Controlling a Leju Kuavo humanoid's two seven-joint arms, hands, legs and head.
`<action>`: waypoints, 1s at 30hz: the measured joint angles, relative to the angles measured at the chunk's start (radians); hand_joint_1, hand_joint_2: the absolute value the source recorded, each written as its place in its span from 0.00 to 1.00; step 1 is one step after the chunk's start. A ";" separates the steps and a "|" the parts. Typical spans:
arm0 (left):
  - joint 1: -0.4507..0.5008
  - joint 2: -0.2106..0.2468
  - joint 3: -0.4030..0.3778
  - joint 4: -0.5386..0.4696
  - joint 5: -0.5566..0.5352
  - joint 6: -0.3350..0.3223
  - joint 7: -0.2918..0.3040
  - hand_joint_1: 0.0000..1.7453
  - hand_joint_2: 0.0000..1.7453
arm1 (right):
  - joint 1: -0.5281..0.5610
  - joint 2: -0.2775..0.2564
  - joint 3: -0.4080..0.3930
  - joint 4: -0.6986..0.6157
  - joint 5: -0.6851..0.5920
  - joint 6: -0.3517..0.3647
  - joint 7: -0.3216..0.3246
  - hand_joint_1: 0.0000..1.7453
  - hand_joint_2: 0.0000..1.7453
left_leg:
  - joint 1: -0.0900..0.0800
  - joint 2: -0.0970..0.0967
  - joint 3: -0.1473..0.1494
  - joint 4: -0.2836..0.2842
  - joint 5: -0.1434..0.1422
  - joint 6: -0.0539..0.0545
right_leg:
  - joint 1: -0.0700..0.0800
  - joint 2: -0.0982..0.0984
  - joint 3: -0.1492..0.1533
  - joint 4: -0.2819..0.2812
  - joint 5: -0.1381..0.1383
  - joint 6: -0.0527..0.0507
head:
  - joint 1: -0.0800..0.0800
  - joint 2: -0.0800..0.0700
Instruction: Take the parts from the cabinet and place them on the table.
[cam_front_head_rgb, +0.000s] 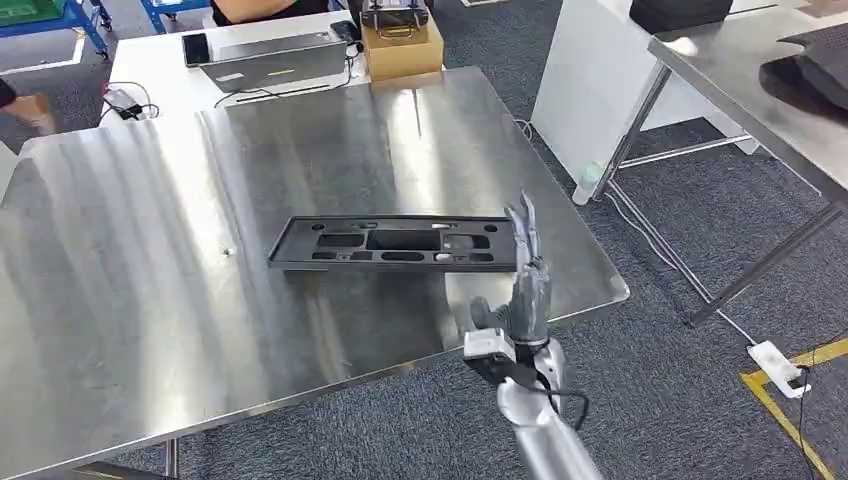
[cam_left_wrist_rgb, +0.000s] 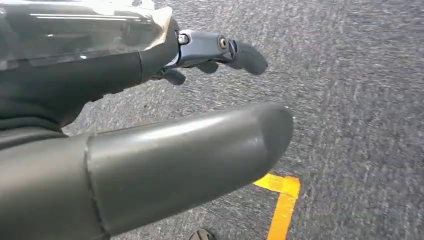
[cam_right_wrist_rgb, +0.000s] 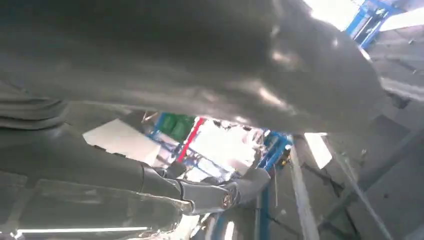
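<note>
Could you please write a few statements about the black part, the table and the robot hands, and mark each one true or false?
1. The long black plastic panel with cut-outs lies flat on the shiny steel table. True.
2. The right robot hand grips the panel in the air. False: the panel rests on the table, and the fingers point upward at its right end, apparently holding nothing.
3. A brown cardboard box stands beyond the table's far edge. True.
4. The left robot hand rests on the table. False: it hangs over grey carpet with a yellow tape line.
5. Three black panels lie on the table. False: one.
</note>
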 joint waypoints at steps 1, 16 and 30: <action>0.000 0.000 0.000 0.000 0.000 0.000 0.001 0.00 0.00 | 0.028 -0.006 -0.002 -0.032 0.003 0.002 0.005 0.00 0.00 | 0.000 0.002 -0.004 0.001 0.002 -0.003 | -0.001 0.000 -0.015 0.048 -0.017 0.006 | 0.000 0.000; 0.001 -0.003 0.010 -0.007 0.005 0.025 0.016 0.00 0.00 | 0.154 -0.021 -0.023 -0.228 -0.004 0.067 0.006 0.00 0.00 | 0.019 0.013 -0.132 0.333 -0.222 -0.066 | -0.004 0.000 0.115 -0.233 0.119 -0.022 | -0.006 0.000; -0.011 0.000 0.014 -0.013 -0.012 0.032 0.024 0.00 0.00 | 0.174 -0.024 -0.053 -0.272 -0.004 0.094 0.024 0.00 0.00 | -0.008 0.028 0.056 0.010 -0.060 0.003 | 0.006 -0.006 0.005 -0.046 0.016 -0.003 | -0.003 0.000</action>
